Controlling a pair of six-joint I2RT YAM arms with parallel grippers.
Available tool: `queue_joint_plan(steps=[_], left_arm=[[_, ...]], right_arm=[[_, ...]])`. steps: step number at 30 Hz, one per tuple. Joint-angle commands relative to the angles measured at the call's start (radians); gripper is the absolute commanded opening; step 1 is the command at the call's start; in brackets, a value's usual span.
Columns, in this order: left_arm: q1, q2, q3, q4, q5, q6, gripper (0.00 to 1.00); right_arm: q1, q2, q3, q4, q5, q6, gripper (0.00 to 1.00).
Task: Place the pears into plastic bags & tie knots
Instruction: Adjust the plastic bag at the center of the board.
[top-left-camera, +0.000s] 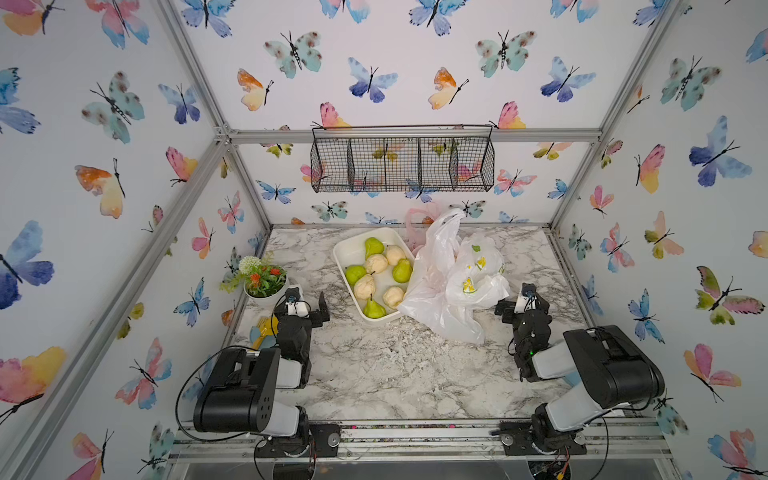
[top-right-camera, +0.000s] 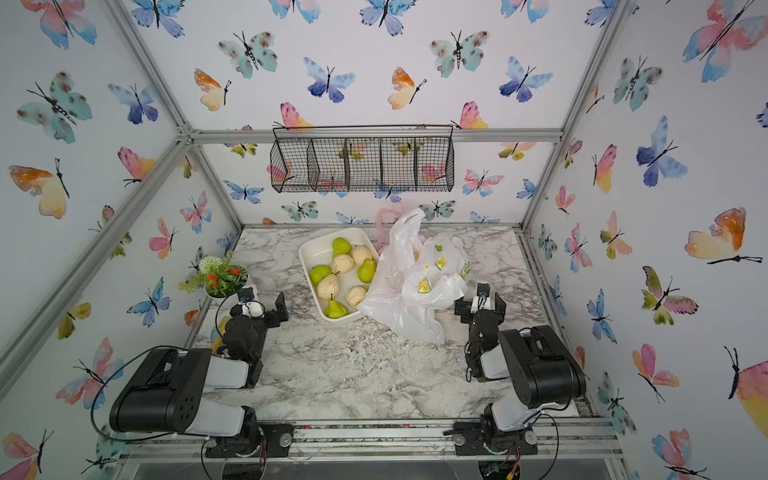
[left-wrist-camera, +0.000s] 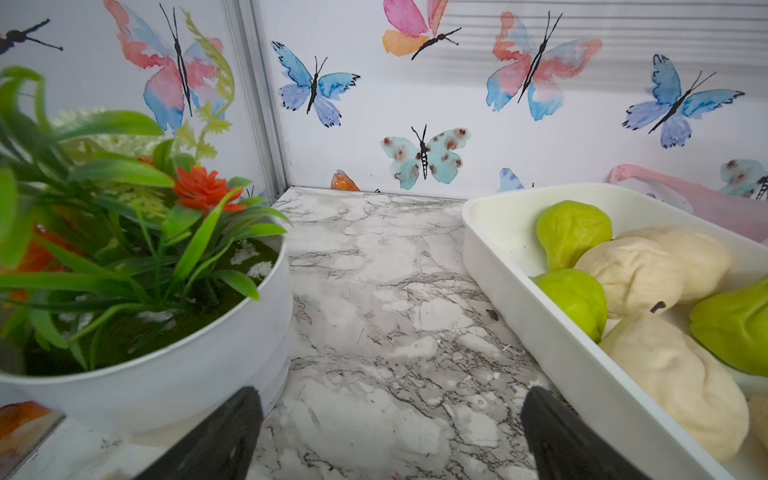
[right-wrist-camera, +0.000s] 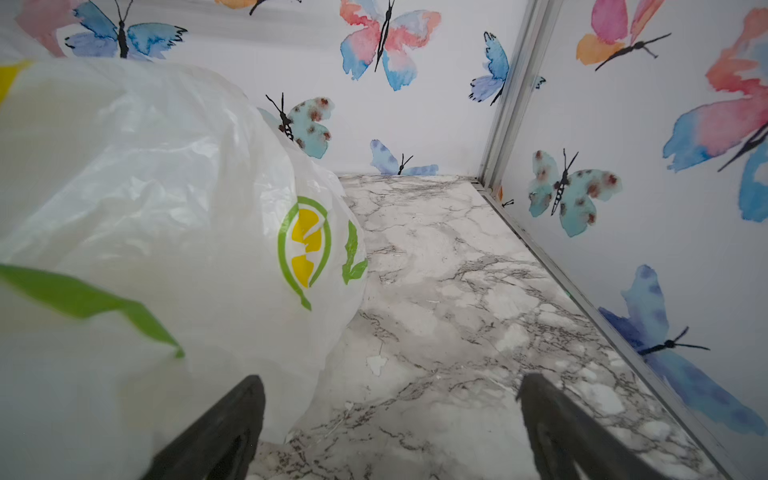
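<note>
We note both arms folded back, wrists low over the marble table (top-left-camera: 395, 374), left gripper (top-left-camera: 306, 304) spread wide, empty, pears (top-left-camera: 376, 264) in the white tray (top-left-camera: 351, 245) just beside it, right gripper (top-left-camera: 520, 306) equally spread, empty, plastic bags (top-left-camera: 453, 286) heaped just beside its inner finger.
</note>
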Motion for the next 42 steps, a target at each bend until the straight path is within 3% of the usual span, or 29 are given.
queue_joint_plan(steps=[1,24,28,30,32,35,37,38,39,40,42], left_arm=[[-0.003,0.009,0.002,0.023,-0.002,0.010,0.98],[-0.006,0.009,-0.001,0.030,-0.010,0.010,0.98],[-0.091,-0.190,-0.021,-0.074,-0.182,0.053,0.98],[-0.142,-0.356,0.002,-0.266,-0.263,0.030,0.98],[-0.148,-0.481,0.056,-0.497,-0.251,-0.071,0.99],[-0.152,-0.557,0.151,-0.710,-0.247,-0.204,0.98],[-0.148,-0.556,0.233,-0.830,-0.231,-0.285,0.99],[-0.148,-0.546,0.293,-0.938,-0.247,-0.378,0.99],[-0.145,-0.529,0.360,-1.058,-0.263,-0.496,0.98],[-0.129,-0.511,0.408,-1.114,-0.216,-0.535,0.98],[-0.051,-0.474,0.465,-1.102,0.067,-0.504,0.99]], right_arm=[[-0.006,-0.004,0.009,0.002,-0.006,0.007,0.98],[-0.020,-0.005,0.019,-0.020,-0.029,0.015,0.98],[-0.014,-0.077,-0.035,0.055,-0.017,-0.014,0.98],[0.035,-0.266,0.009,-0.245,0.041,0.007,0.98],[0.041,-0.414,0.135,-0.650,0.028,0.120,0.98],[0.044,-0.492,0.336,-1.115,0.036,0.317,0.98],[0.043,-0.505,0.409,-1.229,-0.063,0.350,0.98],[0.043,-0.503,0.428,-1.257,-0.081,0.444,0.98],[0.037,-0.495,0.443,-1.256,-0.174,0.463,1.00],[0.033,-0.483,0.452,-1.235,-0.310,0.424,1.00],[0.033,-0.423,0.514,-1.284,-0.430,0.433,0.88]])
